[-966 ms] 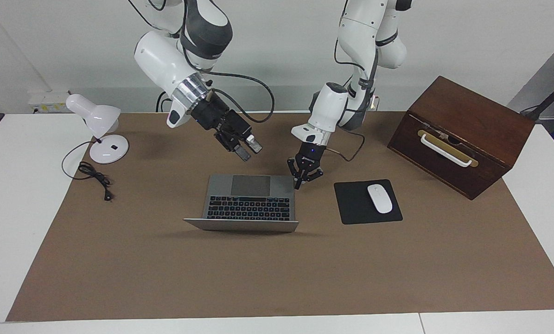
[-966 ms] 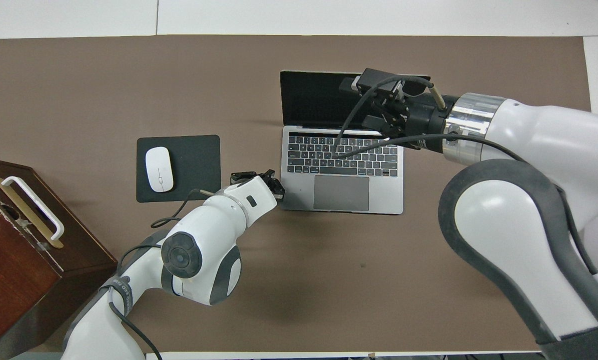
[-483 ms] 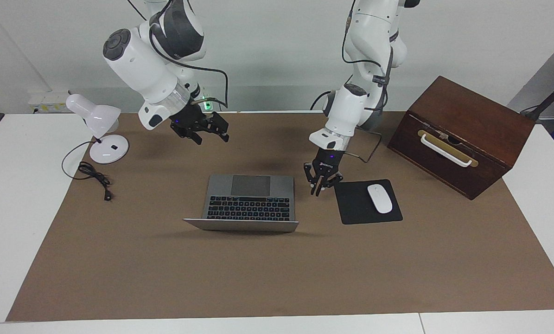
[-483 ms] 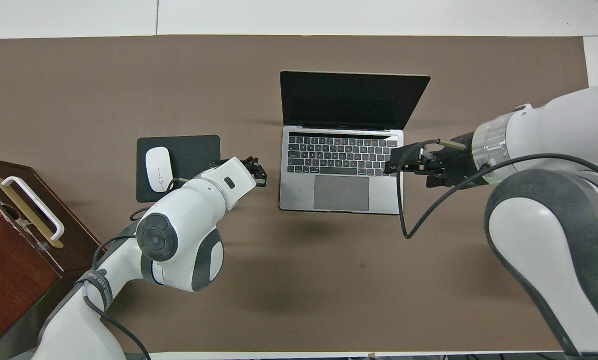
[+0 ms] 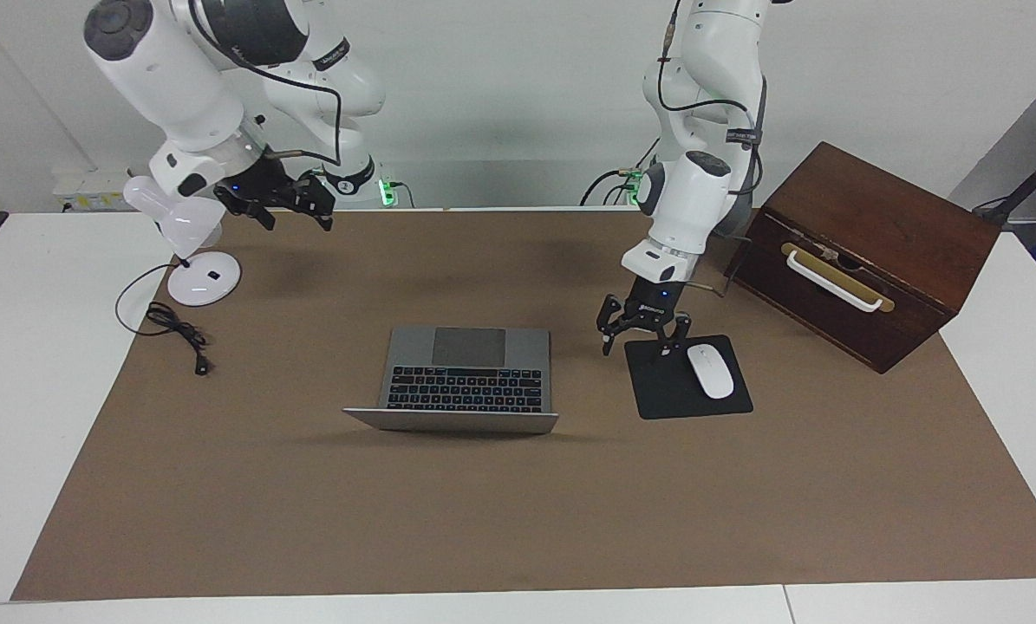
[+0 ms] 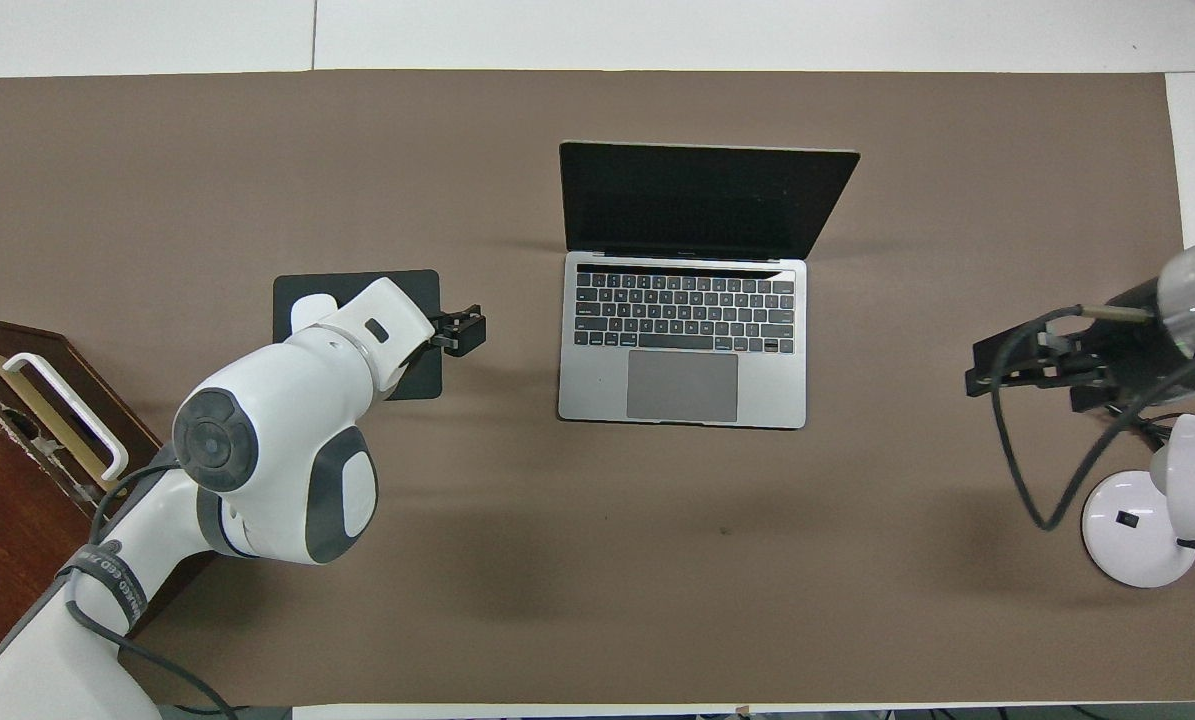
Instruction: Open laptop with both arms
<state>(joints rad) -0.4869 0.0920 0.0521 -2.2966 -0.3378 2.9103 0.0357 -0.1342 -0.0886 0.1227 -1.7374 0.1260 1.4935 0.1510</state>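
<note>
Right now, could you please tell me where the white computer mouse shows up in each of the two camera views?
Facing view: the mouse lies on the black mouse pad, beside the laptop toward the left arm's end, in full view.
Overhead view: only a sliver of the mouse shows on the pad's edge farther from the robots; the left arm covers the rest.
Shared landmark: the open laptop.

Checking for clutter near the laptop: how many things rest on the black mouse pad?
1: a white mouse lies on the mouse pad, beside the laptop toward the left arm's end. The left tool hangs above the pad's edge.
</note>
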